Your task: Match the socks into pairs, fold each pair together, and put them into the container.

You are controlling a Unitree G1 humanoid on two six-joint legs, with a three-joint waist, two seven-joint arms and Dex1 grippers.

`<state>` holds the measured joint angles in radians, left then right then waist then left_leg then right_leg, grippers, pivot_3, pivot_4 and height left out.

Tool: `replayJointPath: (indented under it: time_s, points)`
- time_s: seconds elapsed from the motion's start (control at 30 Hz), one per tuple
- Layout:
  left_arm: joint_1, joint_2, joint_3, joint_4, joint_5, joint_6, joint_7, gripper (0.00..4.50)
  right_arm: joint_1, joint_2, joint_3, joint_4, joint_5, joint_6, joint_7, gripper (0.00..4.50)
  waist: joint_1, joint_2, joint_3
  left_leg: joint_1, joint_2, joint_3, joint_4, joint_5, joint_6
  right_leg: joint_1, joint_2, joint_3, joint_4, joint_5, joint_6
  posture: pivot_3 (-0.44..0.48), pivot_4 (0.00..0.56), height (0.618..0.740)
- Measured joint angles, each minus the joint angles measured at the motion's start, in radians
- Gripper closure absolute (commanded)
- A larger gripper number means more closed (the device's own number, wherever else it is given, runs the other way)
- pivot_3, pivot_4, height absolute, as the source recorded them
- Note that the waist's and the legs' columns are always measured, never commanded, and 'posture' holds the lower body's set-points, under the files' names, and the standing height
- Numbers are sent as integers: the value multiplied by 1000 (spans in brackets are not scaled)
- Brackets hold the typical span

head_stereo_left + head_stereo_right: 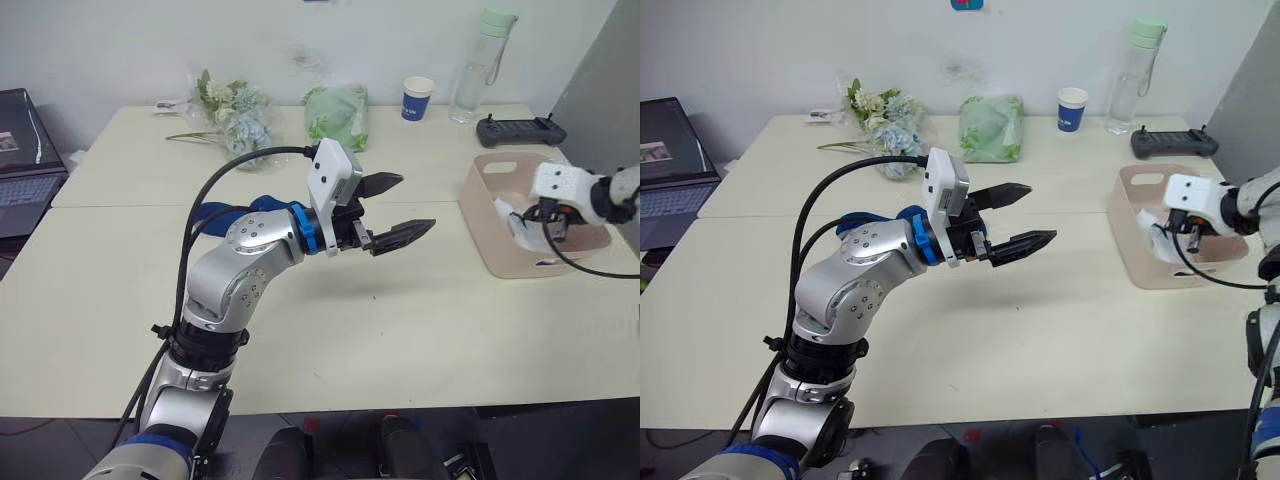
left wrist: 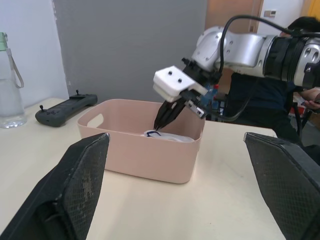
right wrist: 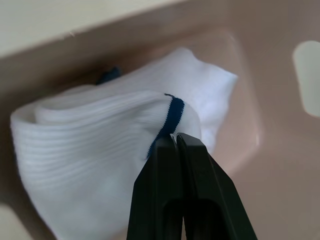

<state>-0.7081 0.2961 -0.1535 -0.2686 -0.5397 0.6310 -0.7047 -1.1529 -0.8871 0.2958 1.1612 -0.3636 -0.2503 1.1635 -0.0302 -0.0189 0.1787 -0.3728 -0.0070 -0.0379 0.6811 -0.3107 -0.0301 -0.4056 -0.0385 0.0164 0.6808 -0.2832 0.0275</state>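
The container (image 1: 476, 196), a pale pink tub, stands on the table at my right. A folded white sock (image 3: 90, 150) with a blue-edged cuff lies inside it, also visible as a white sock (image 2: 172, 137) over the tub's wall. A scrap of dark blue fabric (image 3: 107, 75) shows beyond it. My right gripper (image 3: 175, 137) reaches down into the tub, shut, with its tips touching the sock's cuff. I see no fabric between the fingers. My left gripper (image 1: 415, 203) hangs open and holds nothing above the middle of the table, left of the tub.
Along the far edge are a bunch of flowers (image 1: 235, 110), a green plastic bag (image 1: 338, 115), a blue-and-white cup (image 1: 418, 98), a clear bottle (image 1: 485, 60) and a black controller (image 1: 520, 130). A laptop (image 1: 25, 160) sits at far left. A person (image 2: 305, 95) is behind my right arm.
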Motion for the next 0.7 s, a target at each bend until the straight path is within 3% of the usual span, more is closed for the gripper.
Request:
replayJointPath:
  time_s: [0.3,0.57,0.7]
  points:
    - [26,15,-8,-11,11,16,-6,0,-2,-1,0,39,-8,-2,-46,4470,1,0,0,0,0,0,0,0,0,0,0,0,0,0,0,0,150,740]
    - [68,87,8,-20,8,22,-26,0,-184,-63,-78,16,31,7,-100,4470,-5,1,0,2,1,0,-1,0,0,0,1,1,0,0,0,0,150,740]
    - [163,177,71,0,50,-20,-23,0,-179,28,-231,-67,199,88,-120,3554,-12,1,0,3,2,1,-2,0,0,0,1,1,1,1,-2,0,150,740]
